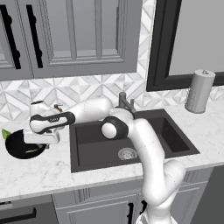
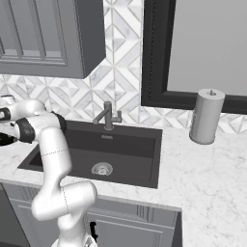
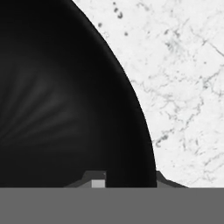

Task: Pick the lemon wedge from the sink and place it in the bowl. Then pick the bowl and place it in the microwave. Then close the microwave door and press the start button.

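One claw (image 1: 40, 144) is positioned low over the right rim of the bowl (image 1: 19, 146), which rests on the marble counter (image 1: 39, 173) to the left of the sink (image 1: 131, 140). In the hand view, my two fingertips (image 3: 97, 179) straddle the bowl's (image 3: 65, 100) rim: one sits inside the glossy black wall, the other outside it over the counter (image 3: 183, 87). My jaws are narrowed around that rim; whether they have firm hold of it, I cannot tell.

A thin pale yellow-green sliver, the lemon wedge (image 1: 31, 151), lies inside the bowl near its front edge, just below my hand. A brighter green wedge (image 1: 5, 133) sits at the bowl's far left rim.

My arm reaches from the lower right of the left base view, across the back left part of the sink, to the bowl. The sink basin is dark, with a round silver drain (image 1: 127, 153) and a grey faucet (image 1: 125, 102) behind it. A paper towel roll (image 1: 199, 91) stands upright on the counter, well to the right of the sink.
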